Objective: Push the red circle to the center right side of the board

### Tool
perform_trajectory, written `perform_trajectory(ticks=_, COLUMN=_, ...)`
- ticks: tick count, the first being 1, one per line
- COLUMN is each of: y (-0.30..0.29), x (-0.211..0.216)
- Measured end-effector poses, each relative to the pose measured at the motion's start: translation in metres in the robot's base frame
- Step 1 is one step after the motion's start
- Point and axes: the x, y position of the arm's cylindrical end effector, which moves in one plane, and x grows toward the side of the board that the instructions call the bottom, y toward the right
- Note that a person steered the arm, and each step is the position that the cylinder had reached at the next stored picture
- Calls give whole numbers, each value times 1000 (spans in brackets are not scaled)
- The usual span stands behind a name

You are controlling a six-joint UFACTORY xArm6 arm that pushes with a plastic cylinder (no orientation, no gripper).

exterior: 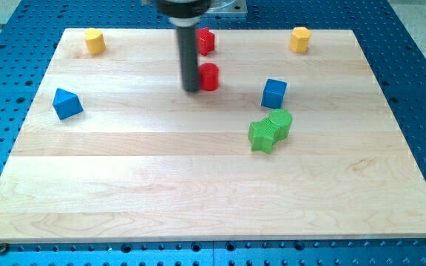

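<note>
so nearest the view's bottom, two green blocks [270, 129] are sitting touching each other, with a blue cube [274, 93] just above them and a blue triangle [66, 103] off at the left. my tip [191, 89] is pressing against the red circle [210, 76] from its left, upper middle of the board [198, 199]. no claw here, just a rod holding nothing. farther back, a red star [205, 40] is peeking from behind the rod, and two yellow blocks [94, 41] are sitting near the top corners.

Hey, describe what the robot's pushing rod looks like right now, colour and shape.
A straight, dark grey to black cylindrical rod, plain, with no visible markings or cables. It hangs from a wider dark collar cut off at the view's top. My tip is a blunt, flat end.
</note>
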Motion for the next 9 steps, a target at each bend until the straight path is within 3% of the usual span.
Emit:
perform_trajectory(ticks=1, y=62, x=-15)
perform_trajectory(ticks=4, y=58, x=-75)
perform_trajectory(ticks=7, y=192, x=-56)
perform_trajectory(ticks=8, y=193, x=-70)
perform_trajectory(ticks=9, y=157, x=-70)
